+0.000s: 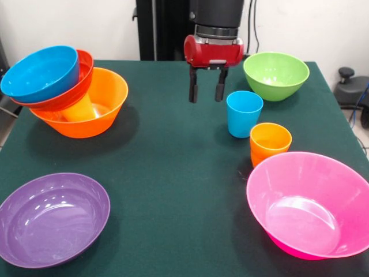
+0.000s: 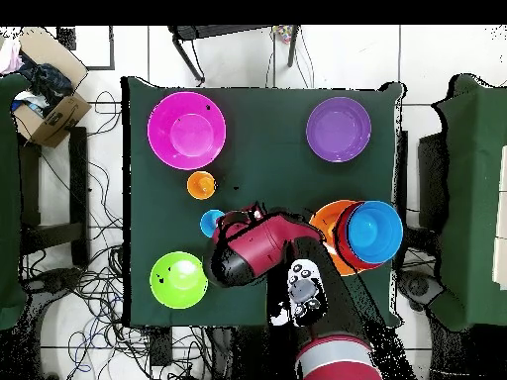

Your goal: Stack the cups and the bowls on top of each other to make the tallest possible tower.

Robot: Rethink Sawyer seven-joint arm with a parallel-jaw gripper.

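**Q:** What is the gripper (image 1: pixel 205 92) doing here?

**A:** It hangs over the far middle of the table (image 1: pixel 173 173), fingers (image 1: pixel 194 92) parted a cup's width and holding nothing.

**Q:** What lies closest to it?

**A:** The blue cup (image 1: pixel 244 113), upright and mouth up, just right of the fingertips and slightly nearer the camera in the front view. The orange cups (image 1: pixel 270 143) stand just beside it, nearer again, close against the pink bowl (image 1: pixel 311 208).

**Q:** And the tower?

**A:** It sits at the far left: the orange bowl (image 1: pixel 86 107) as base, a red-orange bowl (image 1: pixel 69 92) tilted inside it, a blue bowl (image 1: pixel 41 73) on top. A yellow piece, probably a cup, shows inside the base.

**Q:** What would the next move turn on?

**A:** Likely a short shift right, then a straight drop over the blue cup's rim.

**Q:** Any room to work?

**A:** The middle is bare cloth. The green bowl (image 1: pixel 275 74) is far right, the purple bowl (image 1: pixel 52 219) near left by the edge.
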